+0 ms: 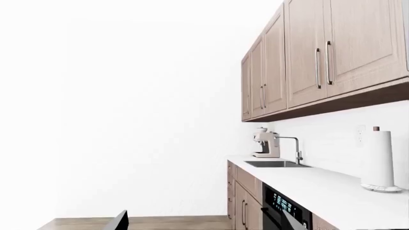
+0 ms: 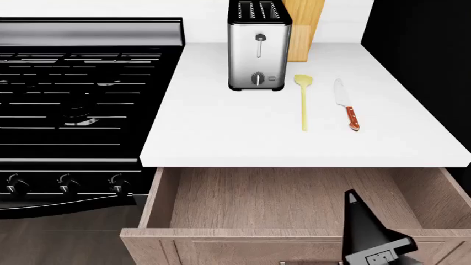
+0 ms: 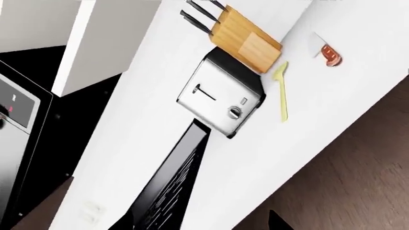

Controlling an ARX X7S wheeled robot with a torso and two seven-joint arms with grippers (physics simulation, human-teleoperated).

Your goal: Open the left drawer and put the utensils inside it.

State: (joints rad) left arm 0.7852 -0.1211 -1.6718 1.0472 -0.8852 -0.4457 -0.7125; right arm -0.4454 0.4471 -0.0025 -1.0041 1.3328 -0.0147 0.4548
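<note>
Drawer pulled open below counter. Spatula and knife lie side by side, apart, on counter beside toaster. Right gripper over drawer; jaw state unclear. No readable writing.

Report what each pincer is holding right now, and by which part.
Nothing appears held. The spatula and knife lie untouched on the counter; the right pincer hovers over the open drawer. The left pincer barely shows.
</note>
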